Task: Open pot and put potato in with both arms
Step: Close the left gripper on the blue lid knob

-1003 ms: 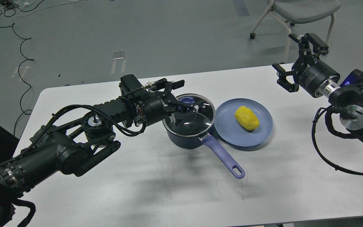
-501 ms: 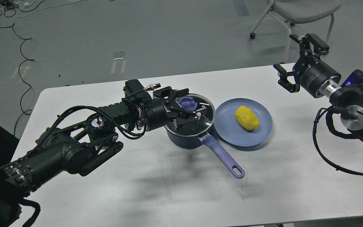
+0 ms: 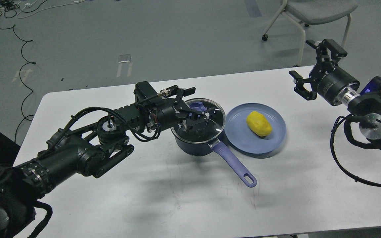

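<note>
The dark navy pot (image 3: 195, 147) stands mid-table with its lavender handle (image 3: 233, 163) pointing toward me and to the right. A glass lid (image 3: 210, 124) with a lavender knob (image 3: 199, 106) covers it. My left gripper (image 3: 192, 105) is over the lid, open, with one finger above the knob and one below it, astride the knob and not closed on it. The yellow potato (image 3: 259, 123) lies on a flat blue plate (image 3: 243, 140) right of the pot. My right gripper (image 3: 301, 59) is open and empty, raised over the table's far right edge, well away from the potato.
The white table (image 3: 177, 198) carries only the pot and the plate. A grey chair (image 3: 313, 13) stands on the floor behind the right gripper. Cables (image 3: 18, 39) trail on the floor at the far left.
My left arm has moved down a little, and its fingers still bracket the lid knob. My right gripper has drifted slightly right and down. Pot, lid and potato have not moved.
</note>
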### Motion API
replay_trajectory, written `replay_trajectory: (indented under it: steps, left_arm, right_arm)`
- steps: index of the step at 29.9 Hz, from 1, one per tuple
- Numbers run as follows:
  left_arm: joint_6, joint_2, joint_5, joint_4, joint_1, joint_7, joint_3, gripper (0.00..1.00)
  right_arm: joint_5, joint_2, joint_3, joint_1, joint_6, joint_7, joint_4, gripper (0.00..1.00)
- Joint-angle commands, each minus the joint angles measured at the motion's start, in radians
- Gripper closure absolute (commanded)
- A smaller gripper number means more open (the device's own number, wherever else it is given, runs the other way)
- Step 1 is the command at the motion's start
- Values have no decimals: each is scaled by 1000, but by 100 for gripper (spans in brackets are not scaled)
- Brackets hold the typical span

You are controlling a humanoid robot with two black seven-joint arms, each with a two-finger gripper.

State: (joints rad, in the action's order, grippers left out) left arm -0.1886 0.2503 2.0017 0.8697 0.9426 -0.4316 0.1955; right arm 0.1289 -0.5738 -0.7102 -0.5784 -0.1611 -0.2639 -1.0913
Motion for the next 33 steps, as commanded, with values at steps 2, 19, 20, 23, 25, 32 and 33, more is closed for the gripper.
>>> replay_trajectory:
  steps: [2,19,20,23,25,32,33]
  left_arm:
    - [0,-3,0,0,2,-1,-27,2]
    - [0,6,-3,-6,-8,-3,-34,2]
    - [0,6,-3,-6,-10,-3,-34,2]
    - [1,6,-4,-6,-10,-3,-36,2]
    - [1,7,-4,-8,-10,-3,-36,2]
    - [9,17,-9,-9,-10,-12,-36,3]
    - [9,18,-9,-9,-10,-12,-37,3]
  right_arm:
    - [0,0,0,6,0,0,2,0]
    - [0,2,6,8,0,0,10,0]
    - [0,2,6,8,0,0,8,0]
    - [0,2,6,8,0,0,10,0]
    - [0,2,6,8,0,0,10,0]
    - [1,2,8,14,0,0,10,0]
    - [1,0,11,15,0,0,10,0]
